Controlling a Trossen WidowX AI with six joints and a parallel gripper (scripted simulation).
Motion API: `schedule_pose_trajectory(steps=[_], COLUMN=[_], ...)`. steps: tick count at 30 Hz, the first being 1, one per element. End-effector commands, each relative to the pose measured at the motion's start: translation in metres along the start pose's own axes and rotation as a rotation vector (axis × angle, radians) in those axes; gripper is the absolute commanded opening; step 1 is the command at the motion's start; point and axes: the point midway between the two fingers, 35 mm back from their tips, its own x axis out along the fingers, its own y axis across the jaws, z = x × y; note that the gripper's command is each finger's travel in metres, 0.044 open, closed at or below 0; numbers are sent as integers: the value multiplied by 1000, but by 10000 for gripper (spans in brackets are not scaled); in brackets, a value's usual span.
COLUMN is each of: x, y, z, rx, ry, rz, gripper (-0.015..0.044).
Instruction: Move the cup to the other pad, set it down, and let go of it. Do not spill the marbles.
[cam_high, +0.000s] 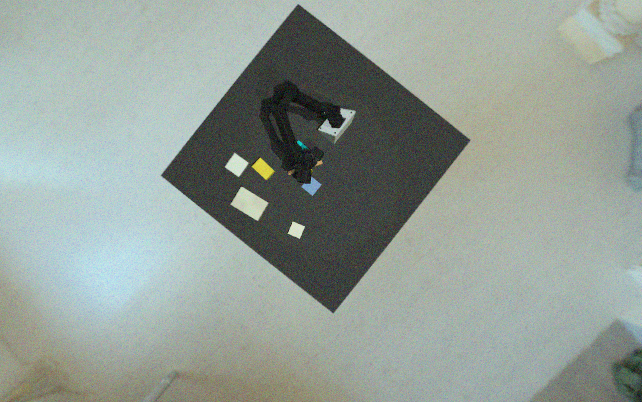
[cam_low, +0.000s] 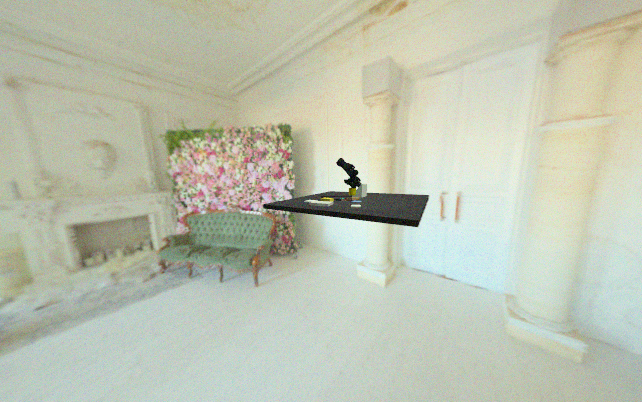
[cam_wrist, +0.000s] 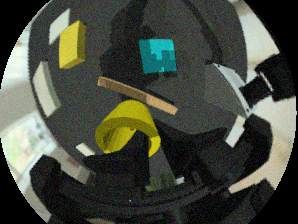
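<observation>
One cup (cam_wrist: 128, 129), yellow, clamped in gripper (cam_wrist: 143, 156) fingers, carried near blue pad (cam_high: 311, 186); setting down and release apparently remain. Marbles unseen.

Desk surface and items lying on it

The dark square desk (cam_high: 380, 200) carried flat pieces near the arm: a yellow pad (cam_high: 263, 168), a pale blue pad (cam_high: 312, 187) partly hidden under the arm, a teal square (cam_high: 301, 145), a small cream tile (cam_high: 236, 164) just beside the yellow pad, a larger cream rectangle (cam_high: 249, 203), and another small cream tile (cam_high: 296, 230). A white base block (cam_high: 338, 125) sat at the arm's root.
</observation>
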Motion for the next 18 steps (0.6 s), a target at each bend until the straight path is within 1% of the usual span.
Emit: schedule_pose_trajectory(steps=[1, 18], x=[1, 0], y=[-6, -22], z=[8, 35], rx=[-8, -9], ry=[-6, -8], rz=[-4, -5], gripper=[0, 0])
